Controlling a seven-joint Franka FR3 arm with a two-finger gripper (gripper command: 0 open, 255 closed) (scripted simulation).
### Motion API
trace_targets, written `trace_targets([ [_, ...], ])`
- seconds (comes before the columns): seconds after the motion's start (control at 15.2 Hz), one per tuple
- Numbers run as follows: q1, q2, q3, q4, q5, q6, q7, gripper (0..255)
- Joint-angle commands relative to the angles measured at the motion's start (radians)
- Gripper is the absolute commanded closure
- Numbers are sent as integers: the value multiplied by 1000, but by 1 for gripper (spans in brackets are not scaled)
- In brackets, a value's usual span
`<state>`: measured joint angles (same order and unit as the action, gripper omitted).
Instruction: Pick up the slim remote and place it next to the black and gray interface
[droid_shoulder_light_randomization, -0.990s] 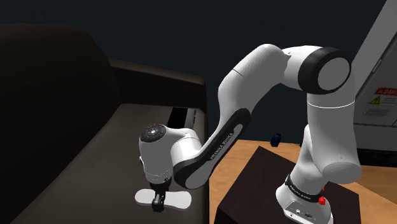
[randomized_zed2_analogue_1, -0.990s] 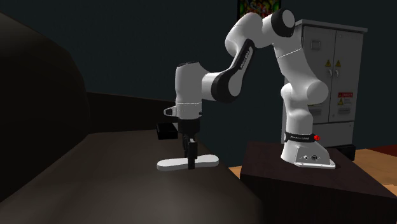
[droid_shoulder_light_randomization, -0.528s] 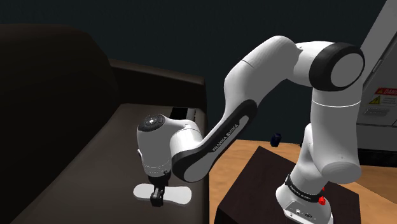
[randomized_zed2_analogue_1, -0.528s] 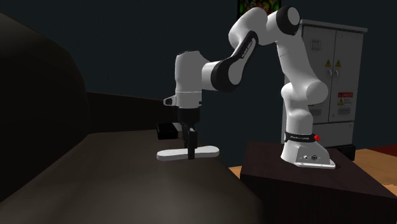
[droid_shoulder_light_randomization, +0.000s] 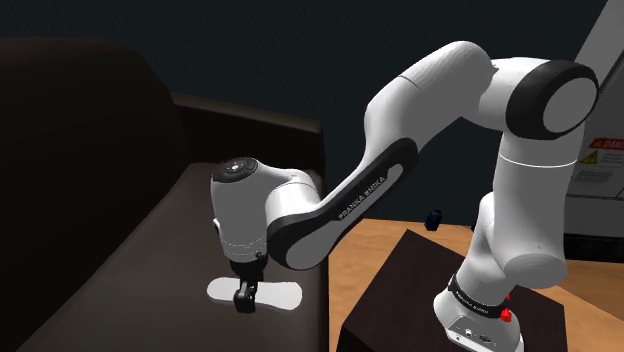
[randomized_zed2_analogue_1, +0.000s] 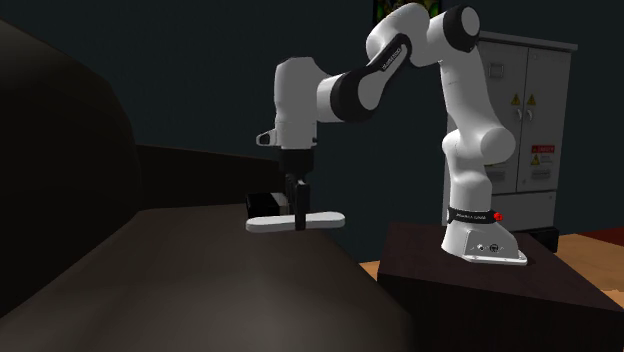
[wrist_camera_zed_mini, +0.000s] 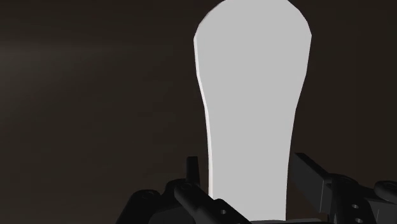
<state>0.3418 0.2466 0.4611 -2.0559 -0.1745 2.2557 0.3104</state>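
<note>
The slim remote is a plain white, flat bar that widens at both ends. My black gripper is shut on its middle and holds it level, a little above the dark sofa seat. From the shoulder view the remote sticks out on both sides of the gripper. In the wrist view the remote runs out between the two fingers, which clasp its narrow waist. A dark boxy interface lies on the seat just behind the held remote, partly covered by it.
The sofa's tall backrest and far armrest bound the seat. My stand is a dark box beside the sofa's edge. A grey cabinet stands behind it. A small dark object sits on the wooden floor.
The gripper has risen with the remote clasped in it, lifting it off the seat. In the second exterior view the remote now hangs level with the dark interface.
</note>
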Motion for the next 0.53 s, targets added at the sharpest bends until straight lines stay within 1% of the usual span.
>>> trace_targets([
  [0.0,-4,-20,4,5,13,-22,-9,255],
  [0.2,-7,-39,8,17,26,-50,-19,255],
  [0.46,-69,-61,-24,-7,43,-40,-120,255],
])
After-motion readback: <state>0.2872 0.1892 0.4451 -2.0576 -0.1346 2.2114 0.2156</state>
